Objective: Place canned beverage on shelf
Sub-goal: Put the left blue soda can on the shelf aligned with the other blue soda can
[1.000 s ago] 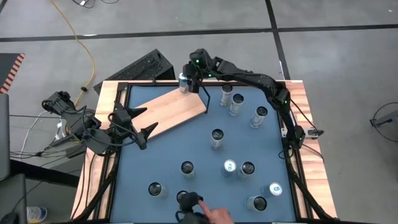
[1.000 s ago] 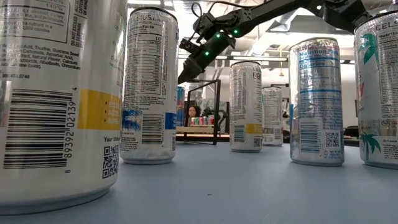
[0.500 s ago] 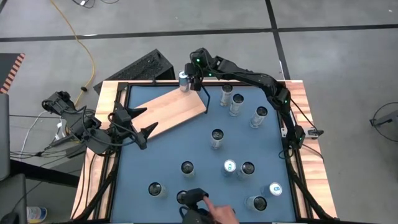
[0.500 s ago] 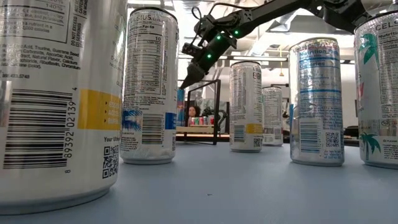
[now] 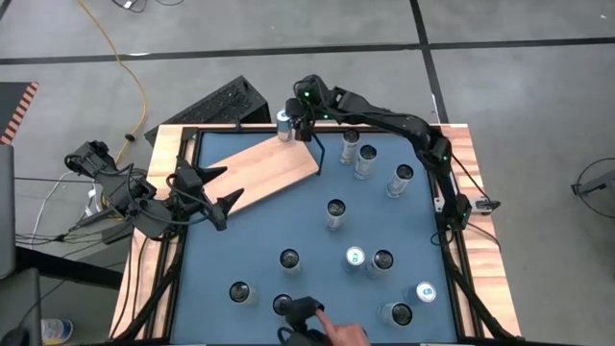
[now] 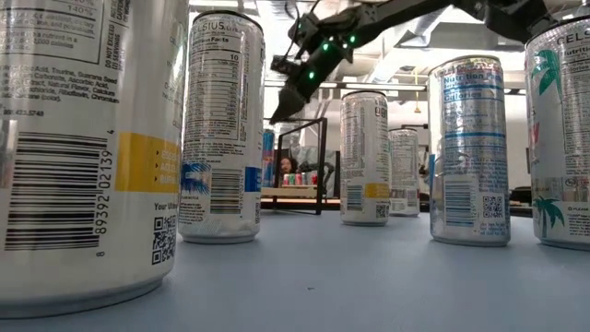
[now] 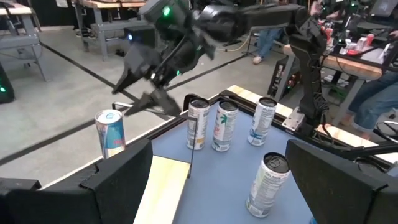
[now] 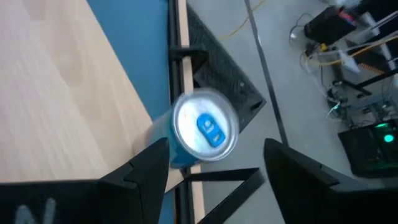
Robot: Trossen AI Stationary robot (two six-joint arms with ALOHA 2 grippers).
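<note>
A blue-and-silver can (image 5: 283, 125) stands upright at the far end of the pale-wood shelf (image 5: 259, 171), beside its black wire frame (image 5: 317, 154). My right gripper (image 5: 300, 128) hovers just above that can, open and holding nothing. In the right wrist view the can's top (image 8: 205, 130) sits between the spread fingers (image 8: 143, 165). In the low view the right gripper (image 6: 279, 109) is raised, and the can (image 6: 267, 157) is partly hidden behind a nearer can. My left gripper (image 5: 231, 185) waits open at the shelf's near-left end.
Several silver cans stand on the blue tabletop (image 5: 288, 226), among them ones at the far right (image 5: 365, 159) and the middle (image 5: 335, 213). A person's hand (image 5: 336, 333) reaches in at the front edge by a can (image 5: 285, 307). Tall cans (image 6: 221, 129) crowd the low view.
My right gripper barely moved; the can stays standing on the shelf. The person's hand at the front edge shifted slightly. The left arm has not moved.
</note>
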